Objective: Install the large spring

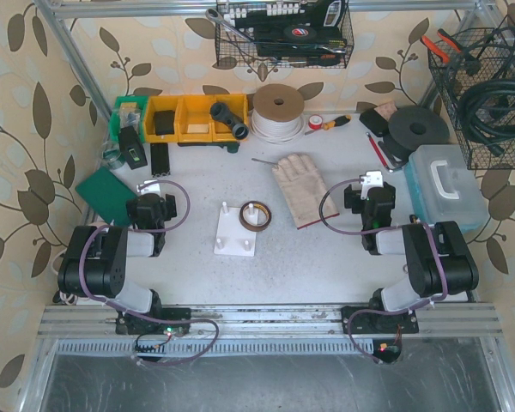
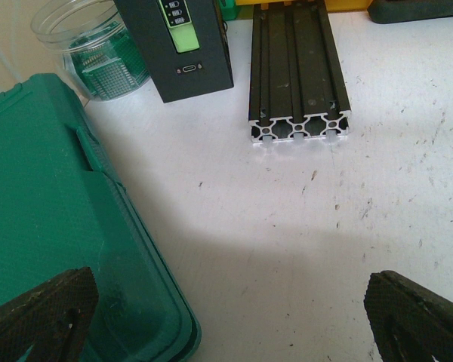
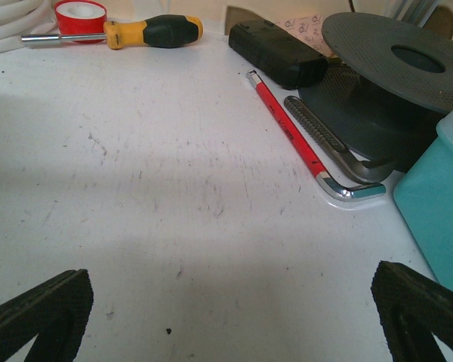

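Both agape — left tool [image 2: 226,320], right tool [image 3: 230,317] — partly cropped.

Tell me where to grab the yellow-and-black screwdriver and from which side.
Take the screwdriver by its thick handle, probably from above, closing across its width. It lies flat on the table, and its thin shaft runs close by the red tape roll, so the handle is the freer, fatter part.

Bright, even light falls on my worktop [image 1: 326,270]; soft grey shadows pool nearest both my wrist cameras; focus is crisp throughout.
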Robot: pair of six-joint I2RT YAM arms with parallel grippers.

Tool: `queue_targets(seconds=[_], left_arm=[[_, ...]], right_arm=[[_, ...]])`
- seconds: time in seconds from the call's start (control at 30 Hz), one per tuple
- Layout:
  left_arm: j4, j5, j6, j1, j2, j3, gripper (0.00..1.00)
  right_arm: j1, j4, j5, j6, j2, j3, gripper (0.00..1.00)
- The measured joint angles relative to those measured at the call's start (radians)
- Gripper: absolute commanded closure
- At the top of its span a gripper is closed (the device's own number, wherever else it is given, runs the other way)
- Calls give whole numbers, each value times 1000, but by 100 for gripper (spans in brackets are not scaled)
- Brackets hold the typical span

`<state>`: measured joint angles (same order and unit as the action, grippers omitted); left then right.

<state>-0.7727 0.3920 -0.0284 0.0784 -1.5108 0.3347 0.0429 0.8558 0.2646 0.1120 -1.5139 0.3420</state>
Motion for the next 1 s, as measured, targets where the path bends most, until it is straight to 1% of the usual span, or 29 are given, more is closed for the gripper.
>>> queue_targets(seconds=[0.13, 0.3, 0.37, 0.47, 0.53, 0.57, 0.63, 0.73, 0.77, 0.83, 0.9, 0.93, 1.0], left_arm=[[-10, 22, 2, 2, 1, -1, 2], [-77, 62, -10, 27, 23, -49, 2], [-110, 81, -29, 63, 23, -68, 1], [-154, 105, -55, 103, 26, -93, 2], [-124, 180, -63, 127, 48, -85, 2], [-74, 215, -62, 137, 77, -68, 2], [90, 257, -48, 147, 155, 11, 2], [365, 272, 19, 153, 247, 202, 2], [455, 272, 53, 153, 268, 270, 1], [611, 262, 124, 153, 301, 373, 2], [735, 251, 199, 153, 334, 422, 2], [792, 246, 230, 153, 349, 428, 2], [923, 218, 279, 153, 380, 430, 1]], right_arm=[[1, 0, 0, 0, 0, 0, 0], [24, 0, 10, 8, 31, -5, 0], [38, -17, 16, 12, 83, -11, 0], [49, -95, 24, 11, 212, -11, 0], [49, -160, 24, 10, 300, -5, 0], [49, -208, 24, 4, 353, 3, 0], [49, -317, 24, -18, 457, 29, 0], [48, -570, 56, -145, 594, 144, 0], [45, -656, 68, -195, 626, 198, 0], [23, -763, 45, -273, 670, 274, 0], [-16, -852, -11, -361, 691, 312, 1], [-33, -898, -47, -406, 689, 323, 4], [-61, -969, -149, -463, 658, 328, 20]])
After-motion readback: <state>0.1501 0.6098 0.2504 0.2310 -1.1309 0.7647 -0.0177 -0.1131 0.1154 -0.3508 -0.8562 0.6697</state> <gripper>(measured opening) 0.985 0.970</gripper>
